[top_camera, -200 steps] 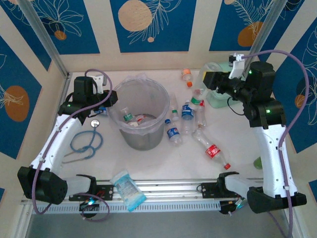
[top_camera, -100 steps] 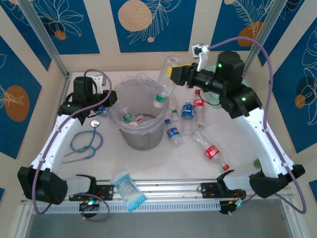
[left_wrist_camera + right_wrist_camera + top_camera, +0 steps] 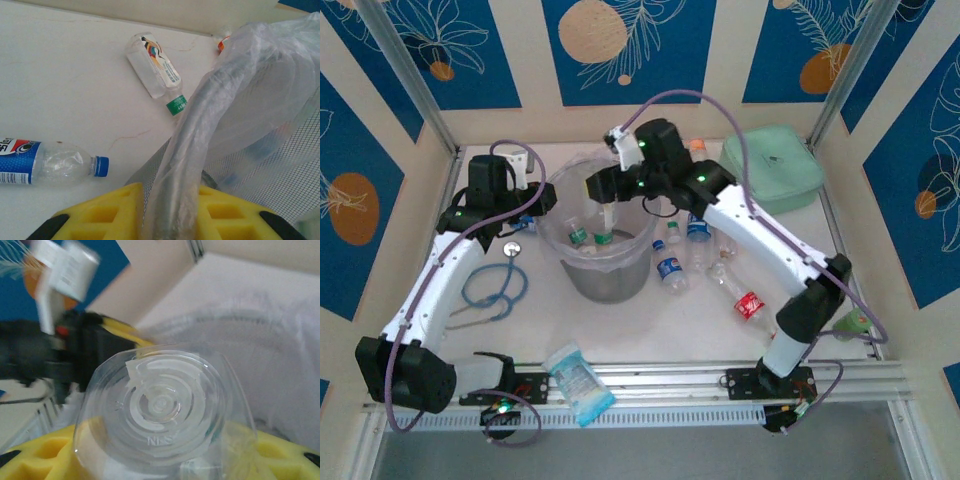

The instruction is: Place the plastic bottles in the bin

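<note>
White table (image 3: 650, 335) w/ blue-panel walls (image 3: 620, 50): right fingers (image 3: 47, 457), pinching a clear bottle (image 3: 606, 225), have swung across to over the bin (image 3: 610, 280); drop prob. next. Left fingers (image 3: 107, 210) clamp its rim.

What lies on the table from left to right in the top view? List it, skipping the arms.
stethoscope → bin → blue-label bottle → red-label bottle

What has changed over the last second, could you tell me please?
The right gripper swung left from beside the green case, carrying a green-capped bottle, and now holds it over the bin. The left gripper stays clamped on the rim; the loose bottles haven't moved.
</note>
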Controlling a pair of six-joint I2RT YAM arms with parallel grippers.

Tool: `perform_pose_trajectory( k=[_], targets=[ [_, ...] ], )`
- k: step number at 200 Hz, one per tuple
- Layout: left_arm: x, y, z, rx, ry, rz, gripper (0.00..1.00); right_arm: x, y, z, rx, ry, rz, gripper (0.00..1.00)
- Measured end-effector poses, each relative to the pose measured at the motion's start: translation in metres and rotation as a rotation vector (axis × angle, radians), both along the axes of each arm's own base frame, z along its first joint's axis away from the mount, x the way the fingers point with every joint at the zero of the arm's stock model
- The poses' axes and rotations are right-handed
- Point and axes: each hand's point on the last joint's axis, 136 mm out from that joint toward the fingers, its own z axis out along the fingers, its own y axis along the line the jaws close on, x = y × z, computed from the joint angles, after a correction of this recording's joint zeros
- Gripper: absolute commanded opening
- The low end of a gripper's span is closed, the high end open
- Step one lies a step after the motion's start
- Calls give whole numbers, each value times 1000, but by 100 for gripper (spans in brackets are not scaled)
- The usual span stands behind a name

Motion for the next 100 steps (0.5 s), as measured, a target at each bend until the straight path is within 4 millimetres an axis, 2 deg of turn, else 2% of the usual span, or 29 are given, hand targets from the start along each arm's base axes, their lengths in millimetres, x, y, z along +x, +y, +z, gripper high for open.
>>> perform_pose_trajectory(
  k=[21,68,100],
  targets=[
    [-1,0,2,-1,-5,0,27,6,10,-37,-69,52,-16,0],
    [-1,1,2,-1,-7,2,26,4,25,-99,-200,139,-25,0],
    [0,1,3,-2,-10,2,26,0,27,-132,-235,206,-33,1]
  ],
)
